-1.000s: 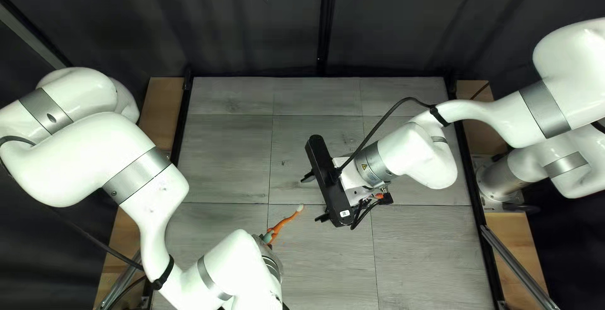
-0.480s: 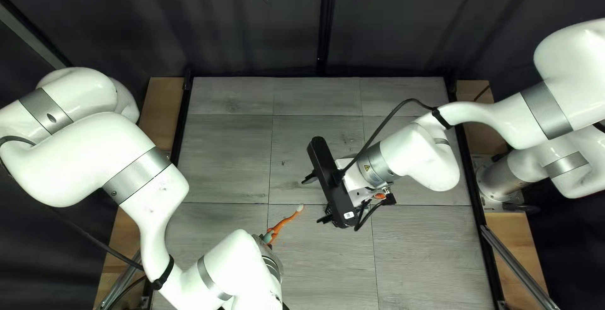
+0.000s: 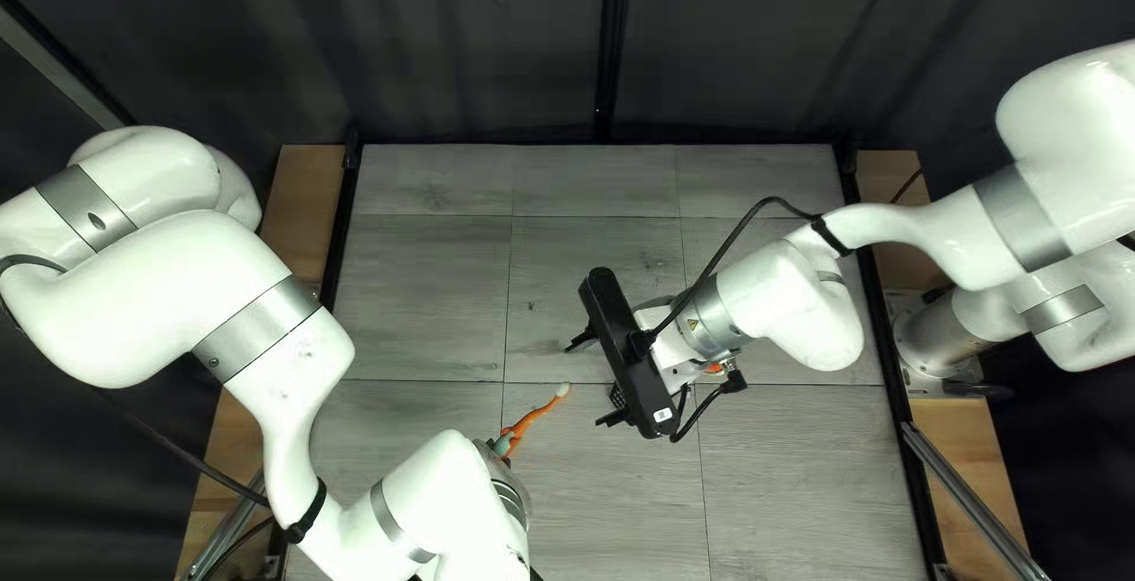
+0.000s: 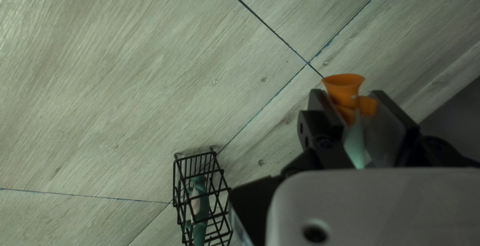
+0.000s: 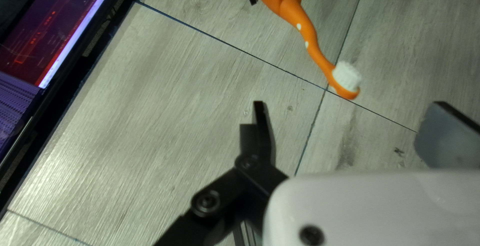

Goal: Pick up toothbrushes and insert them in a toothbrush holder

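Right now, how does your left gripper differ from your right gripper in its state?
The left gripper is shut on the orange toothbrush; the right gripper is open and holds nothing. The left gripper's fingers stand closer together, while the right gripper's stand wide apart. Each has two fingers.

An orange toothbrush (image 5: 307,31), white-dotted, pale green in part, with white bristles and a flared orange end, is held at a slant above the gray table (image 3: 591,487). A black wire holder (image 4: 215,154) sits on the surface; a green object (image 4: 200,206), partly hidden, shows through its bars.
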Robot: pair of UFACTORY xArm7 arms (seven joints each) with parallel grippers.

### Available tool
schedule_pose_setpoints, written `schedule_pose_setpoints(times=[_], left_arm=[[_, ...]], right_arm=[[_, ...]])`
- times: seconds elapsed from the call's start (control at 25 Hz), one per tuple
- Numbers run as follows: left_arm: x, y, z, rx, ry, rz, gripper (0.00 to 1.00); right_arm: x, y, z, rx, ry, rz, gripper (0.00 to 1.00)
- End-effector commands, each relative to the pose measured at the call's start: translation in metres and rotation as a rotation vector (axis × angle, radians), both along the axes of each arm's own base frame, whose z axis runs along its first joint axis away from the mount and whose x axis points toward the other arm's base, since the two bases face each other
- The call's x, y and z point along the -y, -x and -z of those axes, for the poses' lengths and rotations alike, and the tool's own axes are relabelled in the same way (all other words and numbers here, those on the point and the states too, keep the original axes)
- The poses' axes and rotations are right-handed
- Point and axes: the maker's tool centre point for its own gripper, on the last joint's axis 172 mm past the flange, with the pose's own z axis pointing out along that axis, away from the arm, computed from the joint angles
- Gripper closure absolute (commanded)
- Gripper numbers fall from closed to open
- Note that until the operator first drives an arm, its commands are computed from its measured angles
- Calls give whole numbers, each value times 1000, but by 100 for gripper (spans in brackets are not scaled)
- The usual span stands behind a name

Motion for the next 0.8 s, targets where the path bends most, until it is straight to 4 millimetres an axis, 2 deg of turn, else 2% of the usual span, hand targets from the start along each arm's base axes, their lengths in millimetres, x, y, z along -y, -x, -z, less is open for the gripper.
schedule_pose_setpoints(times=[0.04, 0.36, 0.8], left_arm=[[0, 0, 0, 0, 0, 0, 100], [0, 0, 0, 0, 0, 0, 100], [0, 0, 0, 0, 0, 0, 100]], right_arm=[[0, -6, 4, 3, -2, -2, 0], [0, -21, 4, 6, -40, -46, 0], [-1, -21, 10, -12, -46, -80, 0]])
